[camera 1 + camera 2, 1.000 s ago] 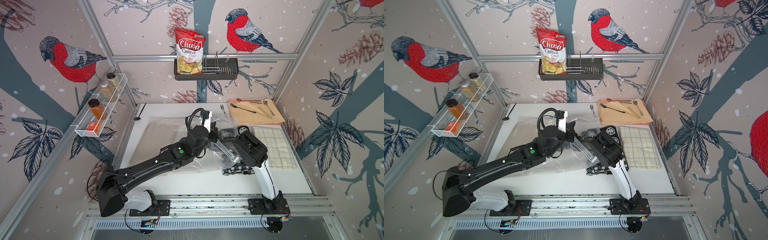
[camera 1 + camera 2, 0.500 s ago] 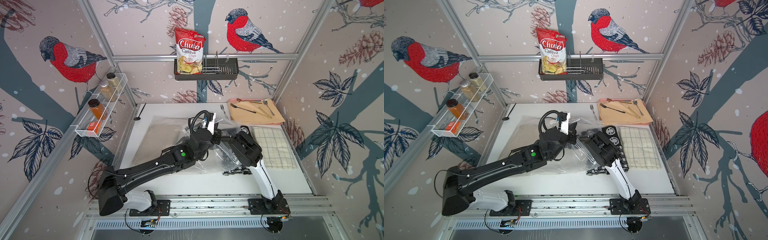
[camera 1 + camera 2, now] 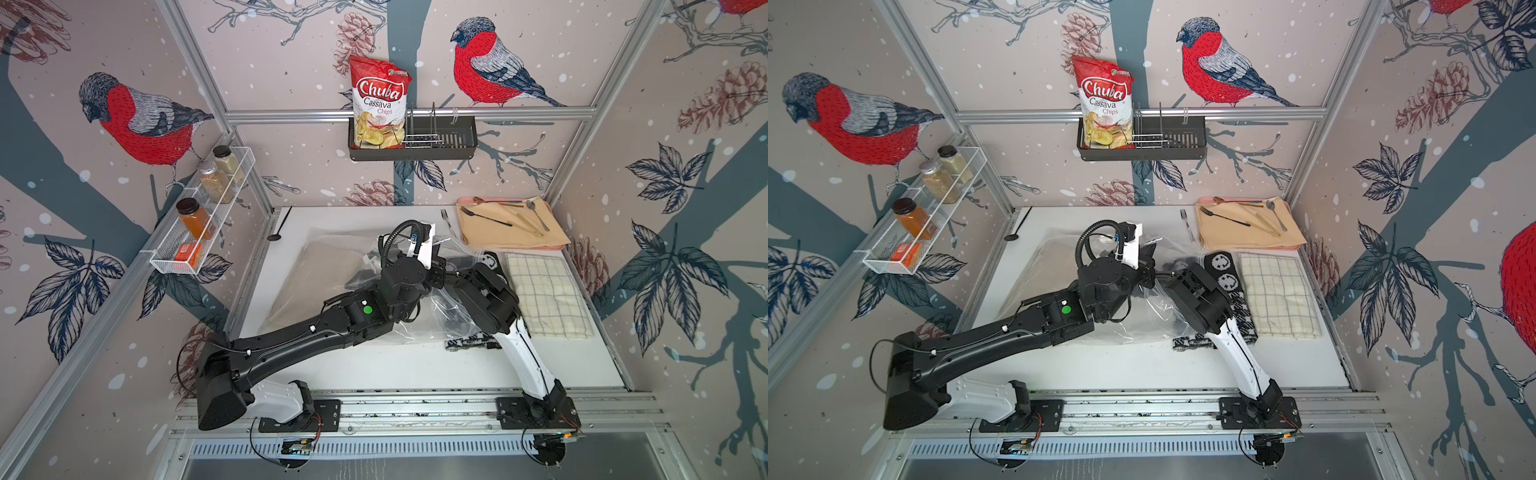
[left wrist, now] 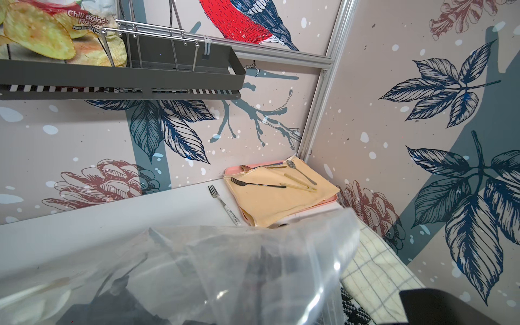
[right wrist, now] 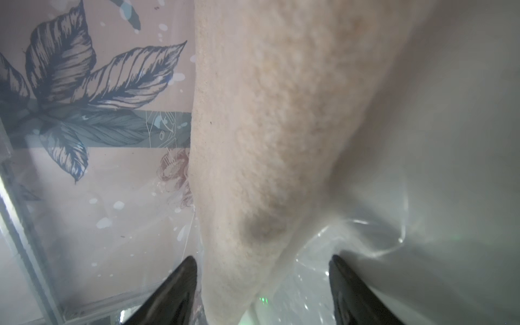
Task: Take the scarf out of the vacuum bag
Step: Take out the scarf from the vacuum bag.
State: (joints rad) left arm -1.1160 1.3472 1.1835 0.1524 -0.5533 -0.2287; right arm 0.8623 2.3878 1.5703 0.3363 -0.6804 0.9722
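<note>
We see the vacuum bag [image 3: 451, 309] lying across the middle of the tabletop [image 3: 395, 368] with a beige cloth [image 3: 324, 270] inside its left part. The left end effector [image 3: 1149, 254] is closed tight on a fold of the plastic near the bag's right end and holds that film raised. The right end effector [image 5: 263, 257] reaches in from the right with its fingers spread wide and the beige cloth showing between them, while the black-and-white cloth [image 3: 1222, 266] lies at the bag's right edge, just beside a checked cloth [image 3: 1281, 295].
</note>
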